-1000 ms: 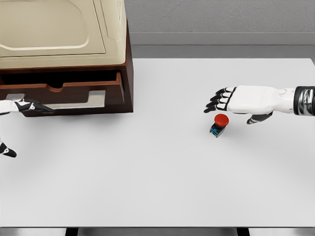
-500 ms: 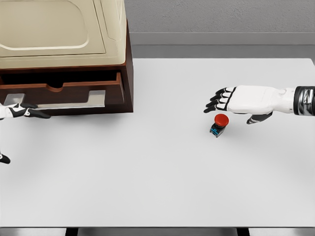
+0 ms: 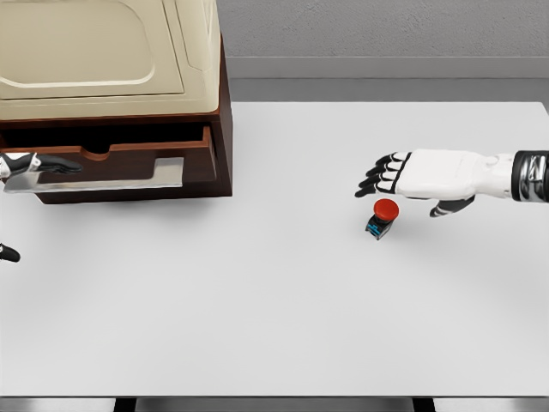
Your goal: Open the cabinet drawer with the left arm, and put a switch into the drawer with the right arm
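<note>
Your right hand (image 3: 403,176) is hovering, fingers spread, over the switch (image 3: 382,217); lower it squarely before closing. Left hand (image 3: 26,165) is touching the drawer (image 3: 129,159) handle, fingers extended.

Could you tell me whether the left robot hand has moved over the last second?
Yes. The left robot hand has risen in the picture from below the drawer's metal handle to its left end, against the open drawer.

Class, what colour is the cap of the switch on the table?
Red, on a dark base with blue: the switch, seen in the head view.
</note>
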Controlling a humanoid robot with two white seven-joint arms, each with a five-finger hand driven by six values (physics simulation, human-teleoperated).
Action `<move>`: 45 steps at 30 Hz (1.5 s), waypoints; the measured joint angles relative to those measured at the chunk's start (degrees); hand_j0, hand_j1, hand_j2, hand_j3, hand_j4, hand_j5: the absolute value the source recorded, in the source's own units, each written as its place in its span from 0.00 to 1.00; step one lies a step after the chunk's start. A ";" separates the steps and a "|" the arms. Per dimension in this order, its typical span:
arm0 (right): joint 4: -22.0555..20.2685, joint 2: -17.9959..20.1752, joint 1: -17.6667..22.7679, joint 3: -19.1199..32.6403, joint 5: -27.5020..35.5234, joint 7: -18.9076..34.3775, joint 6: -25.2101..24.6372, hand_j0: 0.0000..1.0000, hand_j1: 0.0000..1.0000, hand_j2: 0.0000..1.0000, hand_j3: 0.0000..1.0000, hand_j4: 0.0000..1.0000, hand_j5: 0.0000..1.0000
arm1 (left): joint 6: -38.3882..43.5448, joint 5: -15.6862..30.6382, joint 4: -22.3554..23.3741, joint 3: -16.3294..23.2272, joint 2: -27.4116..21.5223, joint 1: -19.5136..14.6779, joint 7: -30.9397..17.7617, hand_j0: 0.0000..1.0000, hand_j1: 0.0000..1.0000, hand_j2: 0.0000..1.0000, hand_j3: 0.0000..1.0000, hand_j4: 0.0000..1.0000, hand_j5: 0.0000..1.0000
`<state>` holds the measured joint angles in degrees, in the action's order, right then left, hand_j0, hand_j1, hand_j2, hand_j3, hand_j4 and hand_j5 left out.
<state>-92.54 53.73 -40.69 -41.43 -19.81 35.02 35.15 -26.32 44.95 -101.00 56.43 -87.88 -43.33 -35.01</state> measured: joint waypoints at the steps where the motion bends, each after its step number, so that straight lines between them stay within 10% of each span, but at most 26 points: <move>1: 0.00 0.00 0.00 0.00 0.00 0.00 0.00 1.00 1.00 1.00 1.00 1.00 1.00 | 0.73 -0.33 0.01 0.00 0.58 -0.12 0.00 0.99 0.99 0.99 0.99 0.99 0.99; 45: 0.18 -0.52 0.00 -0.67 -0.82 0.00 0.00 1.00 1.00 1.00 1.00 1.00 1.00 | 9.27 -7.74 2.17 -1.15 6.81 0.69 1.04 0.99 0.99 0.99 0.99 0.99 0.99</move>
<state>-92.37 53.21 -40.69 -42.10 -20.63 35.02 35.15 -17.05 37.21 -98.84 55.28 -81.08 -42.65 -33.97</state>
